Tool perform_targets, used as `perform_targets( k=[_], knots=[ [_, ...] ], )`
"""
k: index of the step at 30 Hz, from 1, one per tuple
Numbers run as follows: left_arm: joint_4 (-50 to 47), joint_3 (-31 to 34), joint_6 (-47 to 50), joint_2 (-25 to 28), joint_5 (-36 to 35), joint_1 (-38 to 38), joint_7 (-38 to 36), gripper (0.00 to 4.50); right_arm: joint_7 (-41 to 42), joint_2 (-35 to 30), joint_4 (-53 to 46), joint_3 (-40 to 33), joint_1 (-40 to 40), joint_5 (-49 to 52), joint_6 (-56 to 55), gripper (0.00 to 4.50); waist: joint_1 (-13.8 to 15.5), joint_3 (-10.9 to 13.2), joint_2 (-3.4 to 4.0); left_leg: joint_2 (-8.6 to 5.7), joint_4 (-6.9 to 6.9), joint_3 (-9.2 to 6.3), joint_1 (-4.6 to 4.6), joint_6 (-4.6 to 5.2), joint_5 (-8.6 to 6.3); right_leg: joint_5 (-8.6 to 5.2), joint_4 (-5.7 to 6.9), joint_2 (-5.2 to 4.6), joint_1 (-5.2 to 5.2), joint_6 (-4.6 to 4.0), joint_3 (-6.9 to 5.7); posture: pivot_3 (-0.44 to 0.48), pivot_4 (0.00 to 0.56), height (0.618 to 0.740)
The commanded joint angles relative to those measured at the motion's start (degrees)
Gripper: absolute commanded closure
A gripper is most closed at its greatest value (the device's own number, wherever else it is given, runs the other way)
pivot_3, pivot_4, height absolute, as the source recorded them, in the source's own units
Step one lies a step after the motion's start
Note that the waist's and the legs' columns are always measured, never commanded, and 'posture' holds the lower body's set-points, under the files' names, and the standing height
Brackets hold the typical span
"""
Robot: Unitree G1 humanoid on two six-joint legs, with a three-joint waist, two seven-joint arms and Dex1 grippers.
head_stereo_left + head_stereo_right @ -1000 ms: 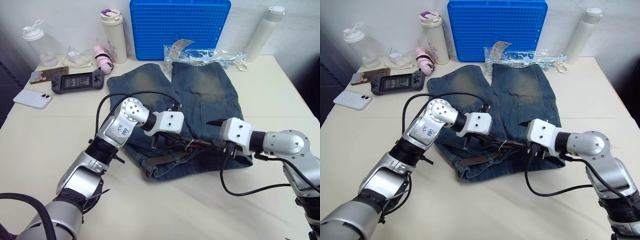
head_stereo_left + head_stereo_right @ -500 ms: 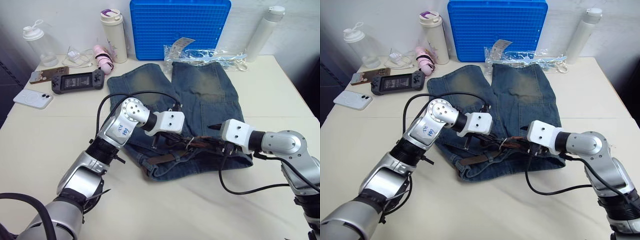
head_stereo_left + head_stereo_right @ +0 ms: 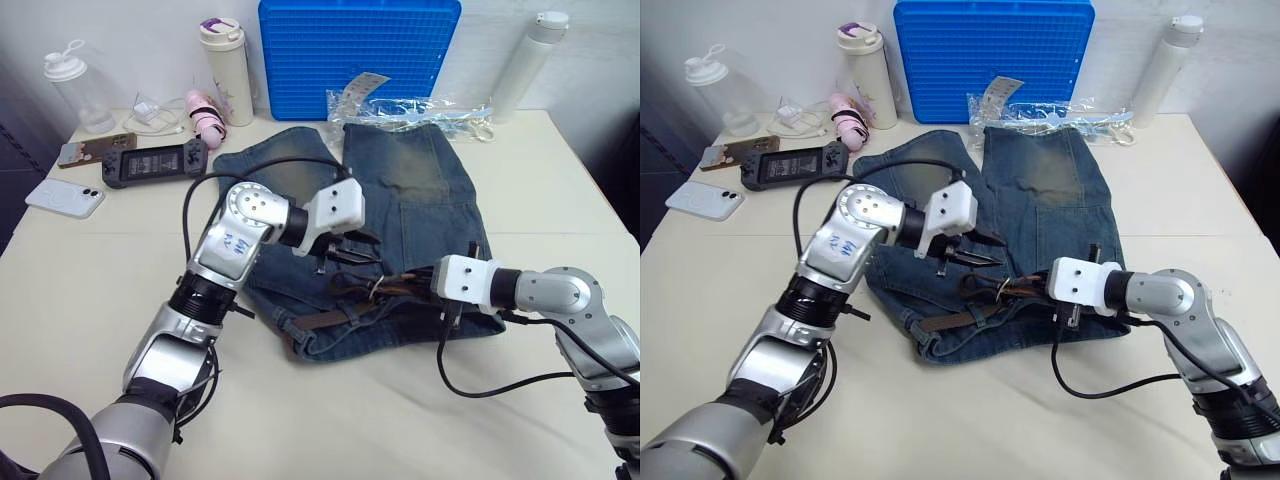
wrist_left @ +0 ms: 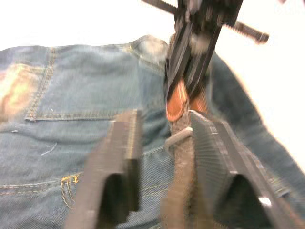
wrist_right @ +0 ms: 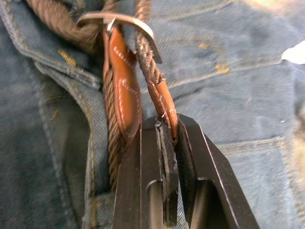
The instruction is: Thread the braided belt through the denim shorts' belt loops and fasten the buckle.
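Denim shorts (image 3: pixel 400 200): lay flat at the centre of the counter (image 3: pixel 90 300), waistband toward the lower edge of the frame.
Braided belt (image 3: pixel 345 315): ran along the waistband, bunched at centre frame between the two grippers.
Buckle (image 5: pixel 121 21): sat on the belt just ahead of the right gripper's tips.
Right gripper (image 5: pixel 164 131): fingers closed, pinching the belt's tan leather end.
Left gripper (image 4: pixel 162 138): fingers parted, hovering over the belt, gripping nothing.
Writing: none readable.
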Motion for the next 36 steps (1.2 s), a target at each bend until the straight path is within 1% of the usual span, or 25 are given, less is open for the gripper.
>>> perform_targets(
  k=[1, 3, 5, 6, 9, 10, 11, 14, 19, 24, 26, 29, 32, 36],
  knots=[
    [-7.2, 2.8, 9.0, 5.6, -6.5, 3.6, -3.3, 1.75, 0.2, -1.0, -0.6, -1.4, 0.0, 0.0, -2.3, 4.50, -0.3, 0.0, 0.02, 0.03, -0.03, 0.05, 0.05, 0.00, 0.00, 0.00, 0.00, 0.02, 0.00, 0.00, 0.04, 0.000, 0.150, 0.693],
    [-9.3, 4.3, 12.4, 7.3, -8.4, 5.5, -2.6, 1.75, 0.1, -1.1, -0.8, -1.6, 0.2, 0.1, -2.5, 4.50, -0.1, 0.0, 0.02, 0.04, -0.06, 0.07, 0.11, -0.01, 0.00, -0.01, 0.01, 0.02, 0.03, -0.01, 0.06, 0.000, 0.150, 0.693],
    [-11.8, 5.8, 17.0, 9.2, -10.9, 7.7, -2.2, 2.32, 0.0, -1.1, -1.0, -1.8, 0.4, 0.3, -2.8, 4.50, 0.2, 0.0, 0.01, 0.03, -0.02, 0.06, 0.11, 0.00, 0.00, -0.01, 0.01, 0.01, 0.05, -0.01, 0.06, 0.000, 0.150, 0.693],
    [-13.3, 5.7, 18.2, 10.5, -11.7, 8.9, -2.3, 2.69, 0.1, -1.2, -1.1, -1.9, 0.5, 0.5, -3.0, 4.50, 0.2, 0.0, 0.00, 0.02, 0.02, -0.02, 0.08, 0.00, 0.00, -0.01, 0.00, 0.00, 0.07, -0.01, 0.05, 0.000, 0.150, 0.693],
    [-17.9, 3.8, 19.8, 14.3, -12.6, 12.8, -2.6, 3.74, 0.1, -1.4, -1.5, -2.2, 0.8, 0.5, -3.2, 4.50, 0.1, 0.0, 0.01, 0.00, 0.01, -0.04, 0.08, -0.01, -0.01, -0.01, -0.04, 0.00, 0.09, -0.01, 0.07, 0.000, 0.150, 0.693],
    [-19.9, 2.2, 19.9, 15.9, -12.5, 14.7, -3.0, 4.20, 0.1, -1.4, -1.7, -2.3, 0.9, 0.5, -3.4, 4.50, 0.1, 0.0, 0.01, 0.00, 0.00, -0.05, 0.08, -0.02, -0.01, -0.01, -0.03, -0.01, 0.10, -0.01, 0.08, 0.000, 0.150, 0.693],
    [-21.2, 1.2, 20.0, 17.0, -12.4, 16.1, -3.1, 4.46, 0.2, -1.4, -1.8, -2.3, 1.0, 0.5, -3.5, 4.50, 0.0, 0.0, 0.02, 0.02, 0.00, -0.05, 0.08, -0.03, -0.02, -0.01, -0.05, 0.01, 0.09, -0.02, 0.07, 0.000, 0.150, 0.693],
    [-23.3, -3.0, 21.0, 19.0, -10.1, 17.7, -1.1, 4.46, 0.3, -1.6, -1.8, -2.5, 1.1, 0.4, -4.1, 4.50, 0.2, 0.0, 0.03, 0.03, -0.02, -0.03, 0.11, -0.05, -0.04, -0.02, -0.05, 0.01, 0.11, -0.03, 0.10, 0.000, 0.150, 0.693],
    [-25.9, -5.9, 24.6, 18.7, -11.8, 18.4, 1.1, 4.46, 0.5, -2.1, -1.9, -2.8, 1.0, 0.5, -4.7, 4.50, 0.2, 0.0, 0.03, 0.01, 0.01, -0.02, 0.10, -0.04, -0.04, -0.02, -0.06, 0.01, 0.12, -0.03, 0.13, 0.000, 0.150, 0.693],
    [-26.5, -9.4, 23.6, 21.6, -8.8, 20.8, 2.7, 4.46, 0.6, -3.2, -2.1, -3.5, 1.9, 0.1, -6.7, 4.50, 0.1, 0.0, 0.04, 0.03, -0.02, 0.00, 0.11, -0.05, -0.04, -0.02, -0.06, 0.03, 0.11, -0.04, 0.12, 0.000, 0.150, 0.693],
    [-26.9, -10.2, 23.5, 22.5, -8.6, 21.5, 2.7, 4.46, 0.6, -4.1, -1.7, -3.6, 2.5, -0.9, -9.3, 4.50, 0.1, 0.0, 0.04, 0.03, -0.02, 0.00, 0.11, -0.05, -0.04, -0.02, -0.06, 0.03, 0.11, -0.04, 0.13, 0.000, 0.150, 0.693],
    [-28.0, -12.4, 24.1, 25.2, -7.7, 23.3, 2.0, 4.46, 0.1, -6.2, 0.1, -5.5, 4.2, -2.4, -16.2, 4.50, 0.1, 0.0, 0.04, 0.03, -0.02, 0.01, 0.12, -0.05, -0.04, -0.02, -0.06, 0.03, 0.11, -0.04, 0.13, 0.000, 0.150, 0.693],
    [-27.9, -14.3, 22.4, 28.4, -5.0, 24.5, 1.8, 4.46, -1.5, -9.1, 5.4, -9.2, 6.4, -4.4, -25.4, 4.50, 0.1, 0.0, 0.04, 0.03, -0.02, 0.01, 0.11, -0.05, -0.04, -0.02, -0.06, 0.02, 0.11, -0.04, 0.13, 0.000, 0.150, 0.693],
    [-25.2, -15.4, 19.7, 31.9, -2.1, 23.9, 1.0, 4.46, -4.6, -11.6, 12.3, -12.1, 8.2, -6.9, -35.4, 4.50, 0.1, 0.0, 0.04, 0.04, -0.04, 0.01, 0.13, -0.06, -0.05, -0.02, -0.10, 0.03, 0.12, -0.04, 0.14, 0.000, 0.150, 0.693]
  ],
)
